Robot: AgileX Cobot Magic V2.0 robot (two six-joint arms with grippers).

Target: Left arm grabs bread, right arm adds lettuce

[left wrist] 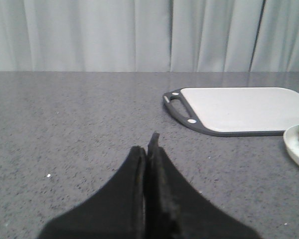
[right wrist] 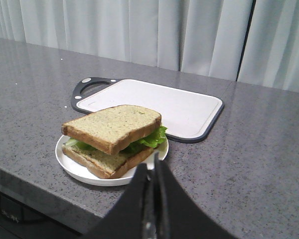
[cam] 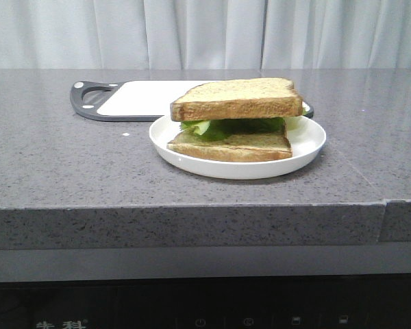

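A thick slice of tan speckled bread (cam: 237,99) lies on top of the green lettuce (cam: 233,127), which rests on a thinner slice (cam: 231,147) on a white plate (cam: 308,149). The stack also shows in the right wrist view: bread (right wrist: 113,126), lettuce (right wrist: 150,138), plate (right wrist: 72,167). My left gripper (left wrist: 148,142) is shut and empty over the bare counter, well left of the plate's edge (left wrist: 295,144). My right gripper (right wrist: 153,163) is shut and empty, near the plate on the counter's front side. Neither arm shows in the front view.
A white cutting board with a black rim and handle (cam: 138,99) lies behind the plate, also seen in the left wrist view (left wrist: 244,109) and right wrist view (right wrist: 164,104). The grey counter's front edge (cam: 185,205) runs close to the plate. Curtains hang behind.
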